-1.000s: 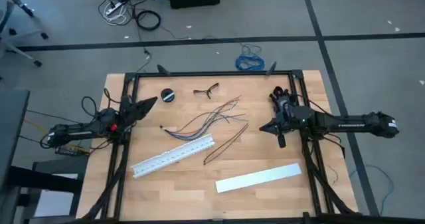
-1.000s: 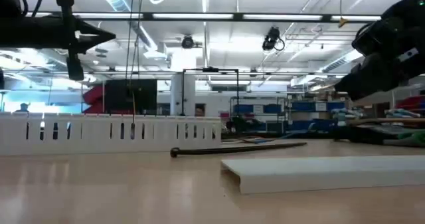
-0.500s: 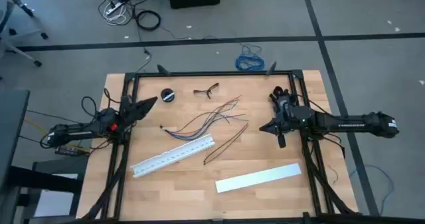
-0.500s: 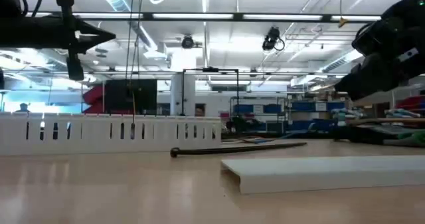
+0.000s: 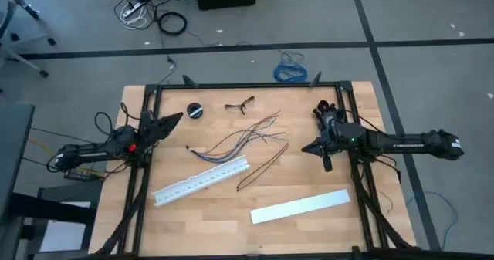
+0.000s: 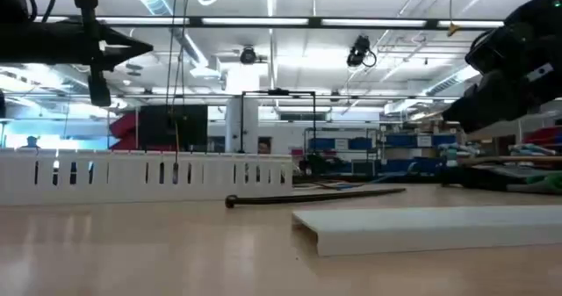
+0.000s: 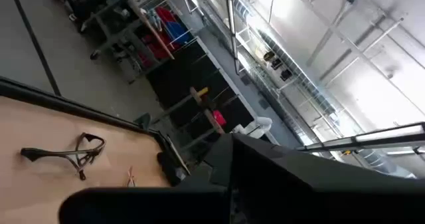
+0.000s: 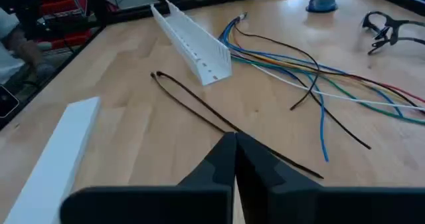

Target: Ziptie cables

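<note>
The cables (image 5: 241, 140), a loose fan of thin wires, lie flat on the wooden table at its middle; the right wrist view shows them (image 8: 312, 71) beyond a long dark zip tie (image 8: 199, 104). That zip tie (image 5: 262, 166) lies on the table right of the white slotted strip (image 5: 201, 181). My left gripper (image 5: 177, 118) hovers shut at the table's left side, left of the cables. At the right side, my right gripper (image 5: 306, 147) hovers shut, its fingertips (image 8: 234, 139) pointing toward the zip tie. Neither touches anything.
A flat white cover strip (image 5: 299, 206) lies near the front right. Toward the far edge sit a small dark round roll (image 5: 194, 110) and safety glasses (image 5: 241, 105). A black frame (image 5: 247, 85) borders the table. The low view shows the slotted strip (image 6: 145, 177) and the cover (image 6: 430, 226).
</note>
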Controlling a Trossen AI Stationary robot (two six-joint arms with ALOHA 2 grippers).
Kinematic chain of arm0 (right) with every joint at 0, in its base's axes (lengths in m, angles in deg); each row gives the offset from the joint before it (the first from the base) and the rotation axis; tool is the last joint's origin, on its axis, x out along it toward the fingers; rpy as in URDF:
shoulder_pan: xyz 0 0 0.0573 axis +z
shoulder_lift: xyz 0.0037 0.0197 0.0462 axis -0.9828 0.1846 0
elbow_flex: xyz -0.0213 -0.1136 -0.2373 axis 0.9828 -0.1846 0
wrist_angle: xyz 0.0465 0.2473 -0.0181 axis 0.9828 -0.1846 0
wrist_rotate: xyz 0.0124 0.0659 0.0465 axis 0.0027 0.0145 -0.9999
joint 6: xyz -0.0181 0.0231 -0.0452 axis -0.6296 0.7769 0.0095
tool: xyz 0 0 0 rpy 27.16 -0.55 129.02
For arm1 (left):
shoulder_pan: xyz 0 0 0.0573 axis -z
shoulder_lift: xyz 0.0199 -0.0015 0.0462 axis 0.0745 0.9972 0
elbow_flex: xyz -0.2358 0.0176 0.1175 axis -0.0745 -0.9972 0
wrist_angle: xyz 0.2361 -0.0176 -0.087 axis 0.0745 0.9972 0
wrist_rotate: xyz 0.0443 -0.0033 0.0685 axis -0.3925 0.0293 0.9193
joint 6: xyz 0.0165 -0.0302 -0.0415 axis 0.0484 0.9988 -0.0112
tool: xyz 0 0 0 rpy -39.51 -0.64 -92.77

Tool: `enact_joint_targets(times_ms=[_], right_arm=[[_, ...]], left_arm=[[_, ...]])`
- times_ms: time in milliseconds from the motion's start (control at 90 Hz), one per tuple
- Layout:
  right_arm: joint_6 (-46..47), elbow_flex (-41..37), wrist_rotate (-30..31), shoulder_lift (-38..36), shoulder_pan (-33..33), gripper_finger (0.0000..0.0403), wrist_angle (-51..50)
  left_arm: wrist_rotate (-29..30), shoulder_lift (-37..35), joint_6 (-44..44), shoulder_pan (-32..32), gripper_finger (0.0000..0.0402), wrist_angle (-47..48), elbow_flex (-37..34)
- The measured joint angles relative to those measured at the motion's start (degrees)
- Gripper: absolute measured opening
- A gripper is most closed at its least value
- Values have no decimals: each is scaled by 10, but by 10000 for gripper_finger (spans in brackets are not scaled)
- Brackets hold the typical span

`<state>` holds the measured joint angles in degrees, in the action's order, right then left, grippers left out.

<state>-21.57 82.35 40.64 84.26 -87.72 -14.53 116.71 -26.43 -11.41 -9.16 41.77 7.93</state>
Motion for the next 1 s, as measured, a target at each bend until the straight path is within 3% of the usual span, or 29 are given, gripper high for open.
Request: enact_joint_targets(times_ms=[1000], right_arm=[[0,0,0,0,0,7,0]], left_arm=[[9,0,-9,0,0,0,0]])
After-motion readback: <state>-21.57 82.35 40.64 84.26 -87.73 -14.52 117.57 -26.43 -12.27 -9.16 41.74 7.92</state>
